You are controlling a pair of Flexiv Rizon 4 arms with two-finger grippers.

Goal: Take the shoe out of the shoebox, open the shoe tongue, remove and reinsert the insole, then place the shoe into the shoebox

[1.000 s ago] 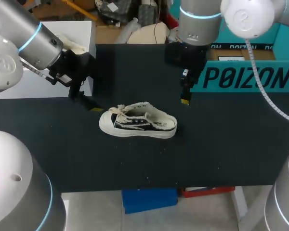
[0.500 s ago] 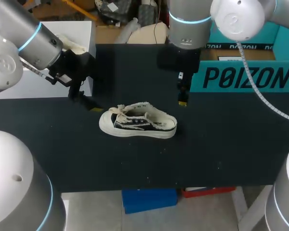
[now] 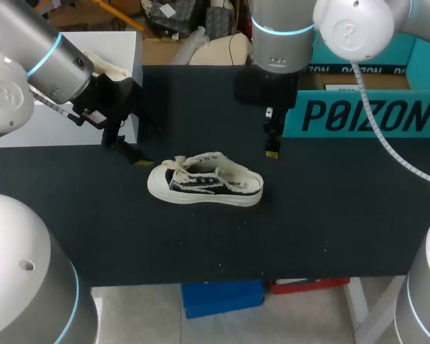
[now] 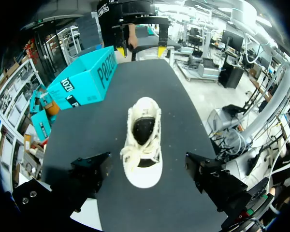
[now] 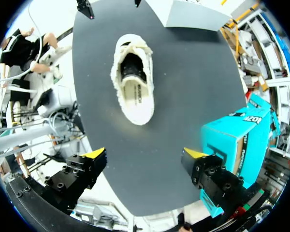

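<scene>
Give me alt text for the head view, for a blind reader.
A white and black shoe stands upright on the table, outside the teal shoebox. The left gripper hangs near its toe, the right gripper near its heel.

Pale shoe (image 3: 204, 185) on black table (image 3: 330, 215), teal shoebox (image 3: 365, 115) behind

Robotics lab: arms (image 3: 39, 54), black table (image 3: 330, 215)
</scene>
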